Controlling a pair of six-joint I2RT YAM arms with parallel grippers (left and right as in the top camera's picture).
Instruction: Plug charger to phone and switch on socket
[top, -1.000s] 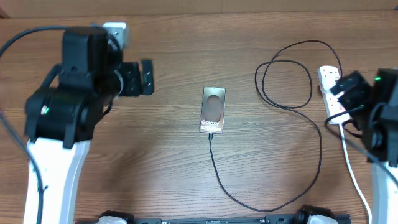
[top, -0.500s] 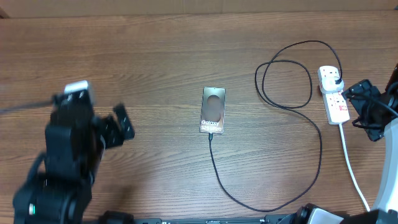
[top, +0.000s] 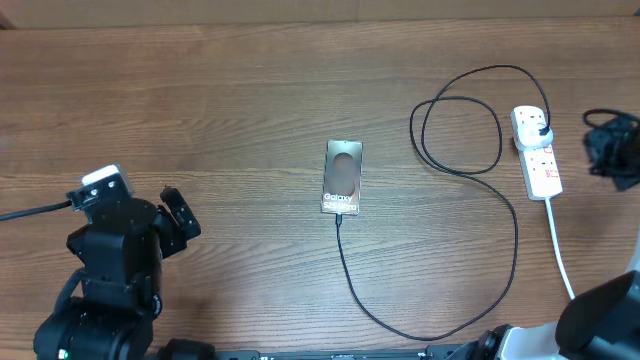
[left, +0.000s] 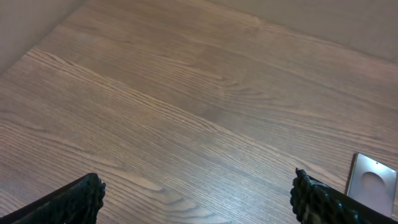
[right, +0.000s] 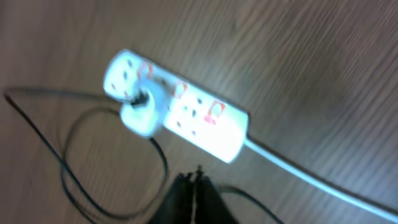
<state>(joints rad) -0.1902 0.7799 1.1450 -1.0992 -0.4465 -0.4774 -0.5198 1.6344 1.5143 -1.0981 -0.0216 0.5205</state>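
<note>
The phone (top: 342, 177) lies flat mid-table, dark with white lettering; its corner shows in the left wrist view (left: 373, 186). The charger (top: 505, 205), a thin black cable, runs from the phone's near edge in a wide loop to its plug, which sits in the socket (top: 536, 152). In the right wrist view the socket (right: 193, 115) is white with red switches, and the charger (right: 165, 158) curls beside it. My right gripper (top: 610, 150) (right: 196, 180) is shut and empty, just right of the socket. My left gripper (top: 182, 218) (left: 198, 193) is open over bare wood, far left of the phone.
The socket's white cord (top: 562, 262) (right: 311, 177) trails toward the table's front right. The left arm's body (top: 105, 290) fills the front left corner. The wooden table (top: 250, 90) stretches between the arms.
The left arm swung back to the front left corner. The right gripper closed and drew away to the right of the socket.
</note>
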